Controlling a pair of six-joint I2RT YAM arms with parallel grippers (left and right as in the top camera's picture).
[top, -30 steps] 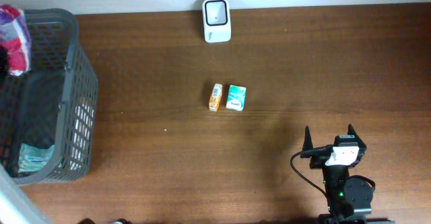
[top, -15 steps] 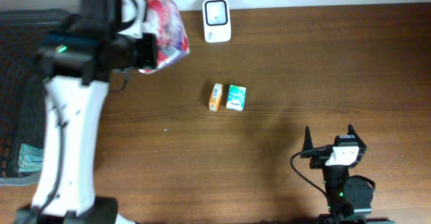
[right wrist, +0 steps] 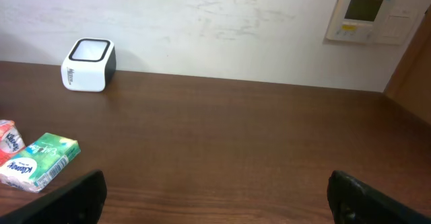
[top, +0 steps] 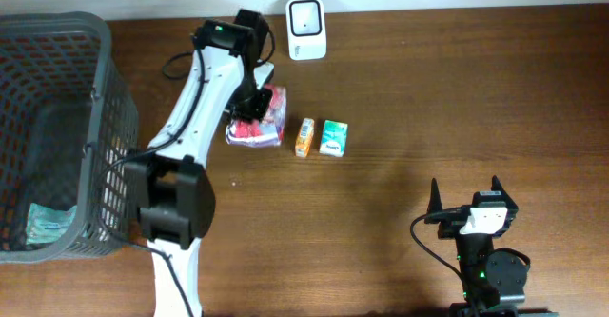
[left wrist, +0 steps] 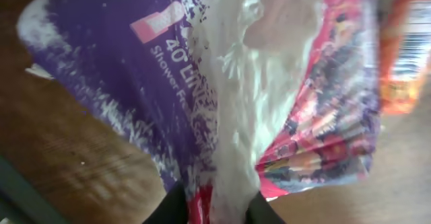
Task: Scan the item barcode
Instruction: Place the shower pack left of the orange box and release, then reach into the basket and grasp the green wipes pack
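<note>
Overhead shows a grey basket [top: 105, 117] at the bench's [top: 400, 98] left edge. The left hand [top: 253, 103] hangs right over the purple and pink packet [top: 265, 125], which lies on the bench at 7 o'clock from the white scanner [top: 305, 29]. Its crimped seam runs between the fingers [left wrist: 168, 210], print blurred; clamped or slack, I cannot tell. An orange carton [top: 304, 137] and green pack [top: 334, 138] sit at its 3 o'clock. The right hand [top: 464, 188] rests agape at the bench's 5 o'clock. Dark wood bench, white wall [right wrist: 202, 22]
</note>
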